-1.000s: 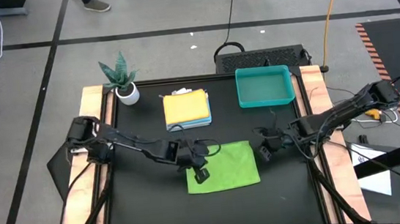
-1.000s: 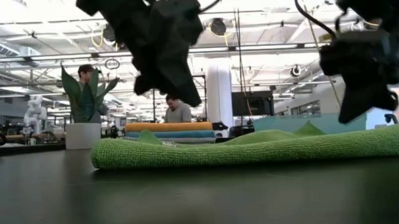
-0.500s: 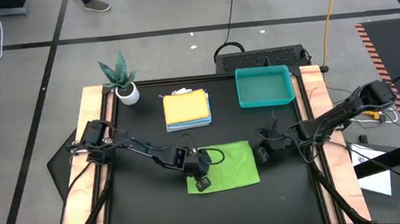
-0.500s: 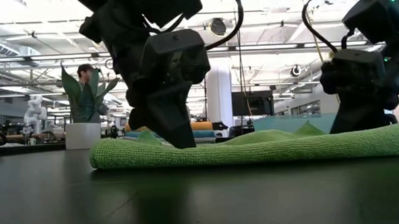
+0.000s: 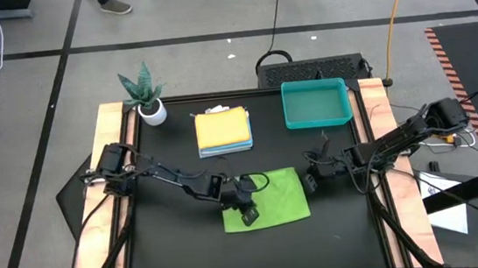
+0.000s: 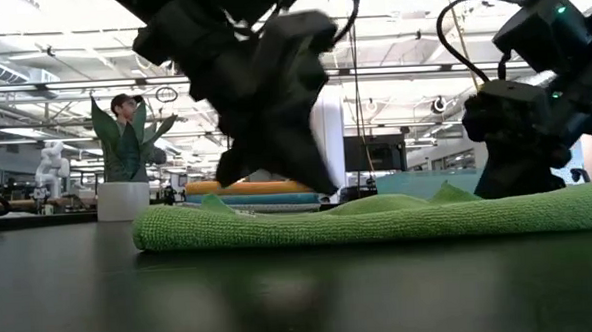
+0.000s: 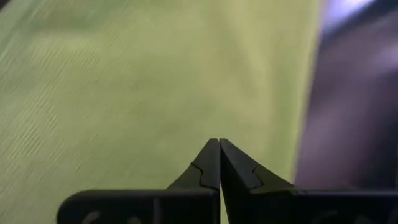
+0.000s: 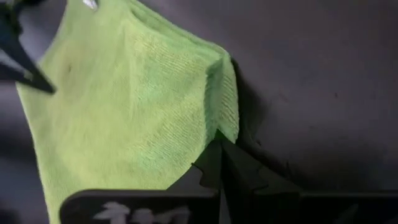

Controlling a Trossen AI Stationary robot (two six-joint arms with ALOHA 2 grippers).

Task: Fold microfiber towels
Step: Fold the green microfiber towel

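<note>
The lime green towel (image 5: 272, 199) lies folded flat on the black table, and shows as a low green band in the low view (image 6: 378, 220). My left gripper (image 5: 248, 214) is shut, over the towel's near left part (image 7: 124, 93). My right gripper (image 5: 311, 182) is shut at the towel's far right corner (image 8: 227, 118). A stack of folded towels (image 5: 223, 129), yellow-orange on top with blue and white edges below, rests at the table's far middle. My left gripper comes slanting down from the table's left, its shut fingertips (image 7: 219, 146) just above the towel's top layer (image 7: 186, 112) near the near left corner. The towel lies flat on the table under them. My right gripper has its shut fingertips (image 8: 219, 146) against the towel's folded far right corner (image 8: 229, 127), coming slanting down from the table's right. Several layers show at that corner. I cannot tell whether any cloth is between the fingers. The towel stays flat on the table.
A teal plastic tray (image 5: 315, 105) stands at the far right and a small potted plant (image 5: 147, 97) at the far left corner. Bare black table lies near the front edge. People show in the room behind the table (image 6: 264, 165).
My left gripper has come down close above the towel near its left edge, then moved toward the table's right. My right gripper has come down to the towel's far right corner. The towel has stayed flat in place.
</note>
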